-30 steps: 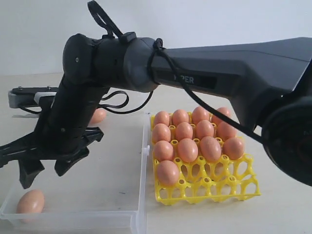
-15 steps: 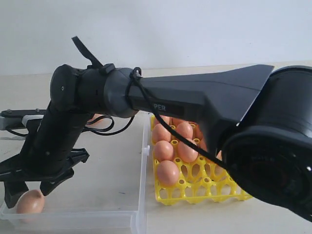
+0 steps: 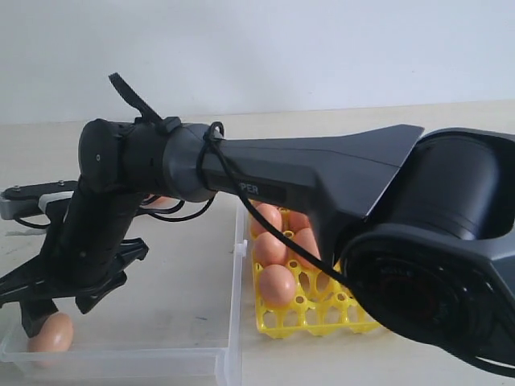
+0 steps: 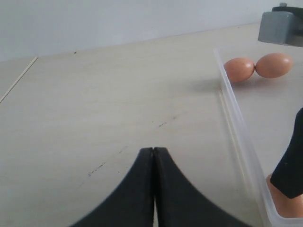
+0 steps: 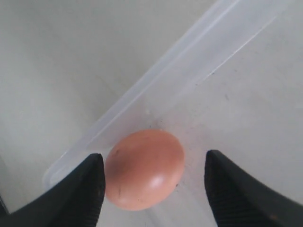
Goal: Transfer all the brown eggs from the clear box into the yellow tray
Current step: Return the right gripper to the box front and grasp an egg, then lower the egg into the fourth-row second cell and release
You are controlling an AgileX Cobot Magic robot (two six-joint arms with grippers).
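Right hand (image 5: 154,158) reaches across into the clear box (image 3: 145,358), fingers spread and straddling one brown egg (image 5: 144,169) in the near corner by the wall. Nothing is pinched yet; it is probably lined up to close. The egg is a smooth matte oval and will likely roll if nudged. The box is thin transparent plastic with low walls. Two more eggs (image 4: 239,69) touch at the far end. Yellow tray (image 3: 314,318), a rigid lattice, sits just beside the box and is partly filled. Left hand (image 4: 154,156) is pressed together, parked over the bare surface (image 4: 94,104).
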